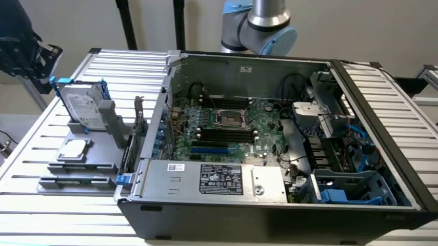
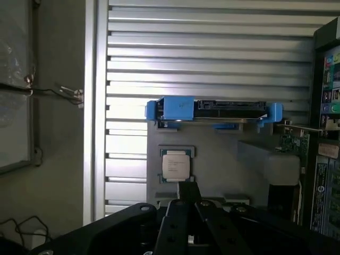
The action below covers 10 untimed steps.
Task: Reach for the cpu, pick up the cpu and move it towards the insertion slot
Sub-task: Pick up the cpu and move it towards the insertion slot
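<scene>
We note the cpu (image 2: 175, 166) lying flat on a grey holder (image 2: 218, 159), a blue-framed drive (image 2: 212, 109) upright beside it, closed fingers (image 2: 187, 194) near.

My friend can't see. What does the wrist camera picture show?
A small square silvery chip lies on a grey holder on a ribbed metal table, with the robot's black gripper, shut and empty, in the foreground. Beyond the chip stands a hard drive in a blue frame.
</scene>
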Available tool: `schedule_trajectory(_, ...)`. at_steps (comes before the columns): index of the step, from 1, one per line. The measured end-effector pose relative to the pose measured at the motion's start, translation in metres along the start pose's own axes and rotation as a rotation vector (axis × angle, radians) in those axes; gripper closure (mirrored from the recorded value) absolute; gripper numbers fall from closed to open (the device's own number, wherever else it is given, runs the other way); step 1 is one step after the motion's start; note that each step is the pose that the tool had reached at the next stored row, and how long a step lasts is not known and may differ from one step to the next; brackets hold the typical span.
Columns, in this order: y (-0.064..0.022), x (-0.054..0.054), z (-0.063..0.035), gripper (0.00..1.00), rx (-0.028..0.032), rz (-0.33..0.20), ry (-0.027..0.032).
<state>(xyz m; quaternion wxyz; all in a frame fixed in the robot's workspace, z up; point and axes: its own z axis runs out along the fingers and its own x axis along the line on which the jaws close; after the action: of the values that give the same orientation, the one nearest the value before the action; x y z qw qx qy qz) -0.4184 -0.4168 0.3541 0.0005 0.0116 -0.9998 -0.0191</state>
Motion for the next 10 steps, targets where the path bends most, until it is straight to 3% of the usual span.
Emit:
schedule_trajectory(8,0.0,0.0008,0.0009,0.88,0.0009,-0.012,0.0005)
schedule_trajectory(10,0.0,0.0008,0.0015,0.76,0.0008,-0.012,0.0002)
